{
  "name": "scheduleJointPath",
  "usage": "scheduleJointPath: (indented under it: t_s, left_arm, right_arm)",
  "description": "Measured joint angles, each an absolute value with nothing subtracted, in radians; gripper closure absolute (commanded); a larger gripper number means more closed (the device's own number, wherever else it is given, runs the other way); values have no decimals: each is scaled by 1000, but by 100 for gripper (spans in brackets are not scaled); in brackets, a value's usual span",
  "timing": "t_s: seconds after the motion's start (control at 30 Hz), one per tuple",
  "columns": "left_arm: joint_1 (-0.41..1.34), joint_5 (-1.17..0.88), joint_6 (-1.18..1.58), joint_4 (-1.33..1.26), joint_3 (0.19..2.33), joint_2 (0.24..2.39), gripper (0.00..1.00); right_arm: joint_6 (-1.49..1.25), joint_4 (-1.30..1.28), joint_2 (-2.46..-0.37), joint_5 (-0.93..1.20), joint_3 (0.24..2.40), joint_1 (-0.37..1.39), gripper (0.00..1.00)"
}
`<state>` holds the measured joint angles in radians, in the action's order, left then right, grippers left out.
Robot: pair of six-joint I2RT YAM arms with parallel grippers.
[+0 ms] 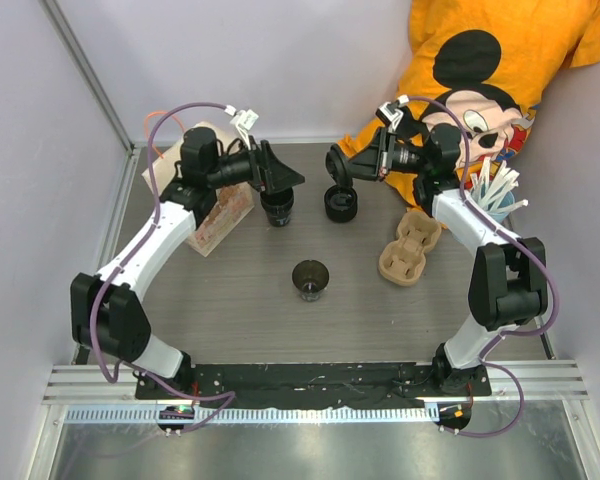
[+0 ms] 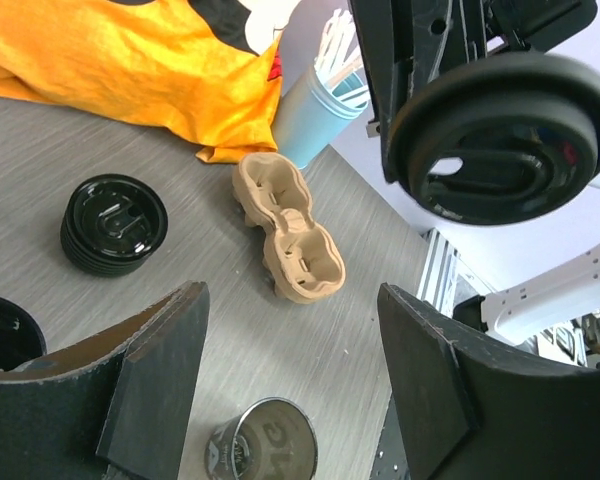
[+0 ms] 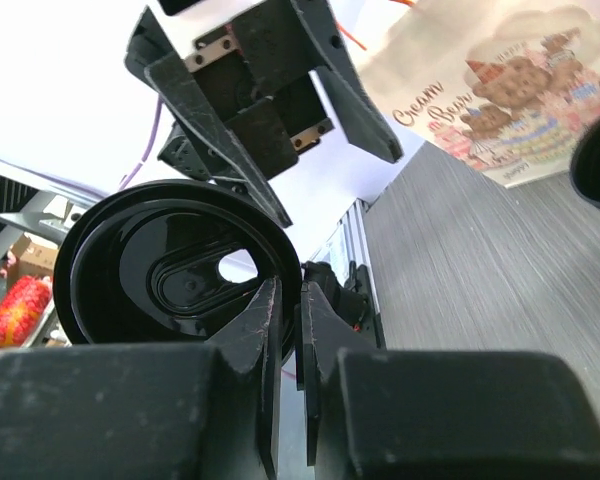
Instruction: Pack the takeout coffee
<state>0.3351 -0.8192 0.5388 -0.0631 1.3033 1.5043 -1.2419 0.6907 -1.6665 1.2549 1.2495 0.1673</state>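
Packing seems barely begun: the cup (image 1: 311, 278) stands lidless mid worktop (image 1: 220, 305), well apart from the bag (image 1: 228, 212), while the right gripper (image 3: 288, 305) pinches a lid (image 3: 170, 270) aloft and the left gripper (image 2: 290, 300) hangs spread.

An orange Mickey Mouse shirt (image 1: 500, 60) lies at the table's (image 1: 240, 300) far right. Nearer stand a light blue straw cup (image 2: 315, 120) and a beige cup carrier (image 1: 410, 248).
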Motion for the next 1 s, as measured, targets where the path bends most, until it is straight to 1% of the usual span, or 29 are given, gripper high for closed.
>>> scheduleJointPath:
  t_s: [0.3, 0.5, 0.6, 0.73, 1.0]
  left_arm:
    - [389, -778, 523, -26, 1372, 1541, 30]
    - [429, -767, 513, -22, 1422, 1560, 34]
    - [446, -759, 503, -14, 1437, 1584, 35]
    - [458, -754, 489, 4, 1438, 1610, 39]
    - [462, -752, 486, 13, 1438, 1617, 42]
  right_arm:
    - [-1135, 564, -1666, 1235, 1201, 173, 88]
    - [-1081, 507, -1655, 1221, 1200, 187, 88]
    - [-1068, 492, -1645, 1218, 1200, 189, 88]
    - [-1058, 484, -1637, 1217, 1200, 190, 88]
    - [-1048, 480, -1631, 1214, 1200, 190, 88]
